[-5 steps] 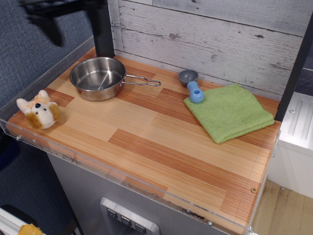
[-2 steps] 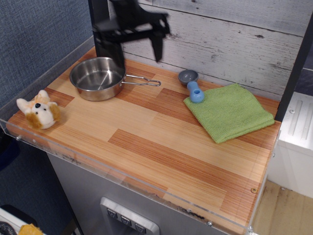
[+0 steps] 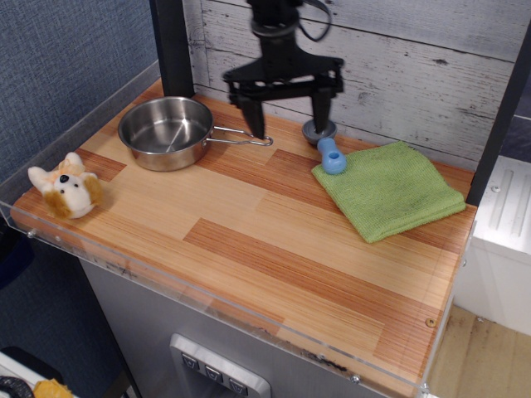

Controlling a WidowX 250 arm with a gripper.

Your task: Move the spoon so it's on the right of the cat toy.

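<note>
Bench (image 3: 274, 249) is where we find the spoon (image 3: 326, 145) at the back (handle touching the green cloth (image 3: 388, 189)), the cat toy (image 3: 66, 189) far off at the left edge, and the gripper (image 3: 288, 114) spread wide, holding nothing, above the spoon's bowl.

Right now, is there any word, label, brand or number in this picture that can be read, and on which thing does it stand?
None can be read. The spoon, cat toy, pan, green cloth and gripper show no writing. The buttons below the counter are too small to tell.
</note>
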